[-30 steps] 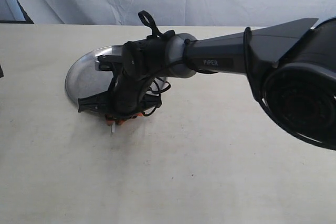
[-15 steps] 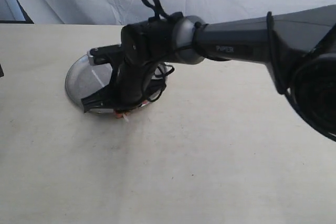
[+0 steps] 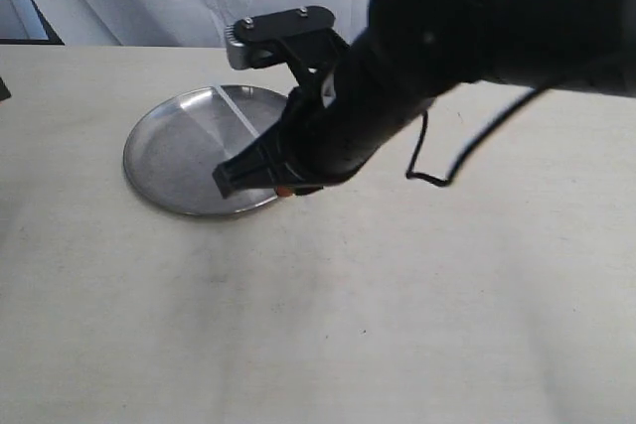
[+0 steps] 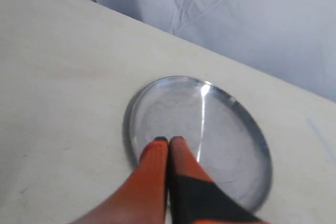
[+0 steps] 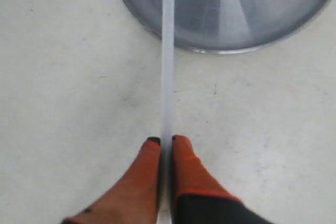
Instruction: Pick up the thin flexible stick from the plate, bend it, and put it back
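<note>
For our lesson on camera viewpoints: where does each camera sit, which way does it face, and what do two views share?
Exterior view: off the arms, above the table, looking down at the plate; the right arm crosses it.
Left wrist view: on the left arm, looking past the shut left gripper at the plate.
Right wrist view: on the right arm, looking down past the right gripper, shut on the thin flexible stick.
Shared: all three show the plate.

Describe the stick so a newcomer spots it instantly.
Find the round silver plate on the pale table. Near its rim, the right tool pinches a thin whitish translucent stick that runs straight out over the plate. Nothing else here is so slender or see-through.
</note>
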Motion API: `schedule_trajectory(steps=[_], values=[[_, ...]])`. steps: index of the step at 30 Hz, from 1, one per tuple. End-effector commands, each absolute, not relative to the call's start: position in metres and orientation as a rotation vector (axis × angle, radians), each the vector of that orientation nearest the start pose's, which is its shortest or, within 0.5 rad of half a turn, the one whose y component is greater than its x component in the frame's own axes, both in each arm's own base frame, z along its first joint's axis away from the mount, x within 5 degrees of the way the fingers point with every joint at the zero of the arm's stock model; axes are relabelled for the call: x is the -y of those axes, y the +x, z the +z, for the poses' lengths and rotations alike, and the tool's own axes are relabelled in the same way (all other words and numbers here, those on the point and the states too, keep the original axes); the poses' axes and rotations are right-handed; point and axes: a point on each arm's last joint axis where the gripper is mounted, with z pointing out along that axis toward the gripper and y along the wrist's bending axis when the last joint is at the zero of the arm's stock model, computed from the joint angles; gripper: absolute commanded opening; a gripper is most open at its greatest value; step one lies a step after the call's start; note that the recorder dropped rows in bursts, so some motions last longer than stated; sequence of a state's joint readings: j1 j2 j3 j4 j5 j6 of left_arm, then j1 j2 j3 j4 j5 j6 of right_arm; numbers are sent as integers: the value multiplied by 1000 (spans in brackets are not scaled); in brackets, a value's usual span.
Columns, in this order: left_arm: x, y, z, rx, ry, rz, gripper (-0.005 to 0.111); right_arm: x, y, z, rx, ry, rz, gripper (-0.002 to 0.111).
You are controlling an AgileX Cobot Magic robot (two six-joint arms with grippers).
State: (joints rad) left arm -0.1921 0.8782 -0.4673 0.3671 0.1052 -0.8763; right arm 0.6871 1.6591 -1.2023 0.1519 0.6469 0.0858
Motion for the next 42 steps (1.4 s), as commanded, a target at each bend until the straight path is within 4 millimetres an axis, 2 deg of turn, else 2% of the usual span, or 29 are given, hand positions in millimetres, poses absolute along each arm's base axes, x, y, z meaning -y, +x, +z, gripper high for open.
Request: schedule_trajectory(steps=[1,6,10,14,18,20,26,28,31,33,36,38,42], values=[[46,181,274,-1925,-329,-559,0,-218,238,253,-2463,-632,624,-1],[72,185,276,-1883,-221,-708,1,-210,218,245,-2430,-617,742,-1],[76,194,272,-1936,-204,-675,1,-200,211,249,-2369,-568,736,-1],[77,201,255,-2043,-402,-713,0,-194,206,254,-2323,-576,724,-1],[82,204,260,-1964,-500,-868,0,-188,201,250,-2325,-568,711,-1],[86,205,265,-1929,-417,-902,0,-186,201,248,-2311,-551,698,-1],[108,206,254,-1959,106,-857,0,-185,200,249,-2302,-548,698,-1],[114,211,246,-2036,53,-962,0,-185,198,247,-2323,-570,704,-1],[113,225,237,-2141,-208,-1137,0,-185,196,245,-2345,-585,711,-1],[108,234,236,-2126,-334,-1304,0,-185,195,246,-2347,-590,715,-1],[101,239,242,-1993,-316,-1632,0,-184,194,249,-2331,-583,715,-1],[94,242,243,-1923,-305,-1749,0,-184,195,250,-2325,-580,715,-1],[86,246,235,-1947,-324,-1752,0,-184,195,251,-2321,-548,733,-1]])
